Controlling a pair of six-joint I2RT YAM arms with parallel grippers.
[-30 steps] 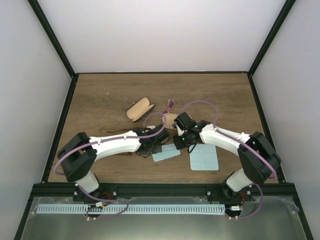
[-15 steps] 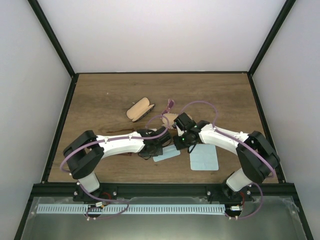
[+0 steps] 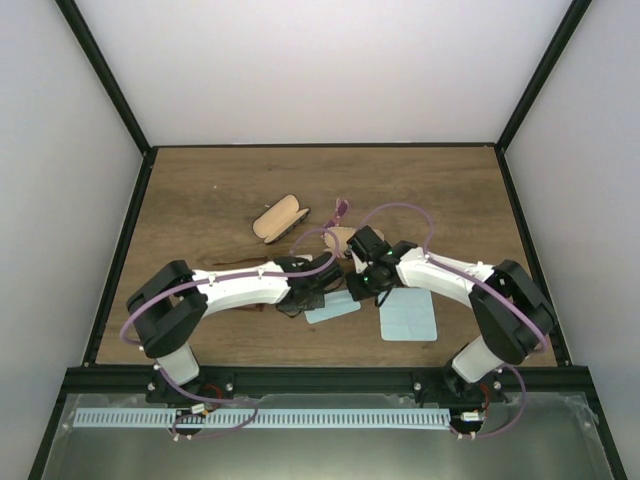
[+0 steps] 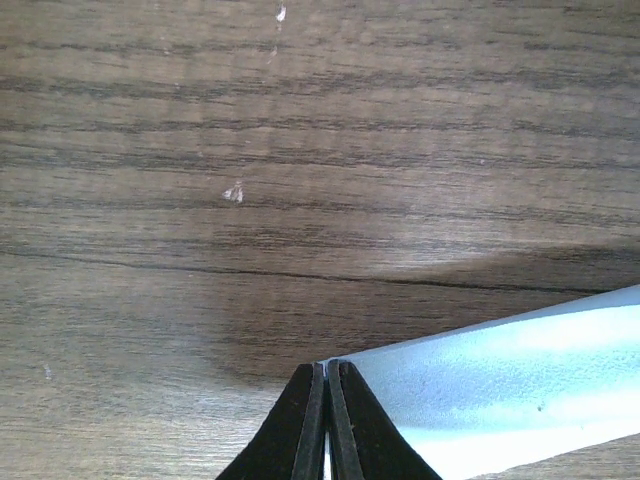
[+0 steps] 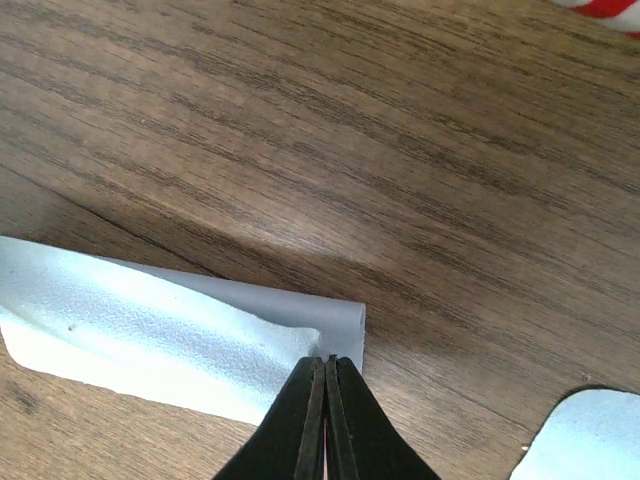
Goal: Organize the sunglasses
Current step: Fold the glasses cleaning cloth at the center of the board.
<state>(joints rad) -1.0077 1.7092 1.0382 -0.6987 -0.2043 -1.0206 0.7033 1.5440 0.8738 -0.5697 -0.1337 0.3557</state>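
The tan oval case [image 3: 280, 218] lies open on the table [image 3: 190, 190], with open wood to its left and beyond it. The left gripper [image 4: 326, 368] is pinched tight on one corner of a light blue cloth [image 4: 500, 390], which lies flat. The sunglasses appear to be the thin reddish shape [image 3: 341, 209] just past the striped case [image 3: 338, 238], close to the right arm, though it is too small to be sure. The right gripper [image 5: 326, 362] is likewise clamped on the cloth's opposite corner. The step in hand seems to be handling this cloth, folding or carrying it, with the sunglasses not yet dealt with. The next move calls for both wrists travelling together, since they sit close and could knock. A second cloth [image 3: 408, 316] lies just right, and the table's near edge is close, so free room lies mostly toward the far side.
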